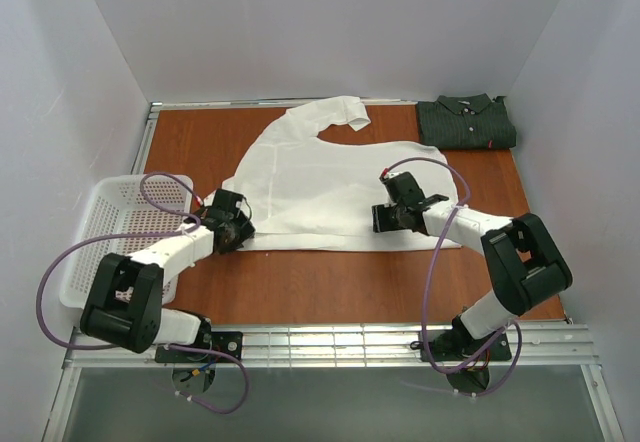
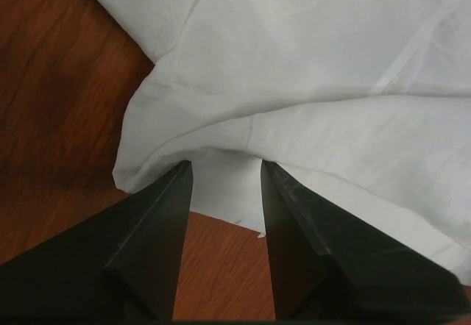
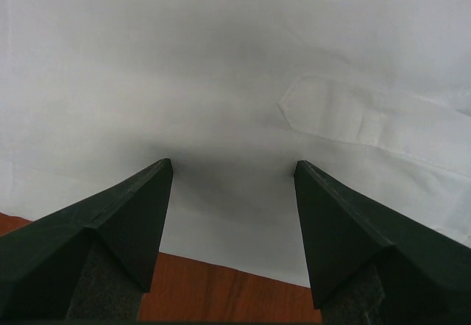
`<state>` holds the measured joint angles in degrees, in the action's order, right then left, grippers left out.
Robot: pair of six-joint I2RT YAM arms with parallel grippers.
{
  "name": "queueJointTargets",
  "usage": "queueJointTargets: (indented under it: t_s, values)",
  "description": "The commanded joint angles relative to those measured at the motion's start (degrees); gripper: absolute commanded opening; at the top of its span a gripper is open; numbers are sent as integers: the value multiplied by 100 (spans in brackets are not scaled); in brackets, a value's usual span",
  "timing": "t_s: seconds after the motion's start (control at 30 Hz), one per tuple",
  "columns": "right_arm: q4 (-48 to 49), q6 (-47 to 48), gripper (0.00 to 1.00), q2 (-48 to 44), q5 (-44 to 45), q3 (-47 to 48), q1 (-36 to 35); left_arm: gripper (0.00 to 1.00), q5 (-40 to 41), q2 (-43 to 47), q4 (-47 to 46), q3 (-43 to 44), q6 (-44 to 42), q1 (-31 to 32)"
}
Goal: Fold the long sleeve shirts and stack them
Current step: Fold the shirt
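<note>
The brown wooden table (image 1: 340,287) takes almost the whole floor of the white-walled box. Most of its middle is covered by the white shirt (image 1: 330,187), which lies flat and spread out. One sleeve (image 1: 340,114) bends toward the far edge, and a straight edge runs along the near side.

At the left edge of the table stands a white mesh basket (image 1: 95,227). The left arm reaches past it.

In the far right corner, well apart from the white one, lies the dark shirt (image 1: 465,122). It is folded into a neat rectangle with the collar on top. On its near edge I see a tiny red tag (image 1: 491,145).

The left gripper (image 2: 224,167) is low at the near left corner of the white shirt. Its two black fingers (image 2: 158,222) stand apart with a narrow gap. A rumpled fold of the cloth lies just at their tips, and a thin flat layer shows in the gap, so they are not pressing it.

The right gripper (image 3: 234,165) is at the near edge on the right side of the same shirt. Its fingers (image 3: 118,222) are spread wider, and both tips are on or just above the smooth white cloth. From the wrist view I cannot tell if they really touch it. Just beyond the right finger lies a pointed sleeve placket (image 3: 353,119), flat on the shirt.
</note>
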<state>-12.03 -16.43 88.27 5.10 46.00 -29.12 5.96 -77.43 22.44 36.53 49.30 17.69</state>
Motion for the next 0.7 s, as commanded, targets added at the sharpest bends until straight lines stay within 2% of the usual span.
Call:
queueJointTargets:
  t_s: [0.0, 0.27, 0.4, 0.53, 0.67]
  values:
    - [-457, 17, 64, 76, 201, -46, -49, 37, 37, 280, 349, -357, 351, -20]
    - [-1932, -264, 64, -187, 149, -512, -58, 37, -358, 878, 1368, -902, 923, -117]
    - [-2250, -493, 66, -748, -9, -978, -67, 38, -464, 1605, 1842, -1095, 1248, -135]
    - [-2330, -607, 66, -1249, -465, -1453, -76, 41, -1086, 2361, 2097, -1262, 1644, -152]
    - [-2374, -590, 66, -1698, -581, -1191, -164, 42, -1307, 2750, 2204, -1018, 1522, -161]
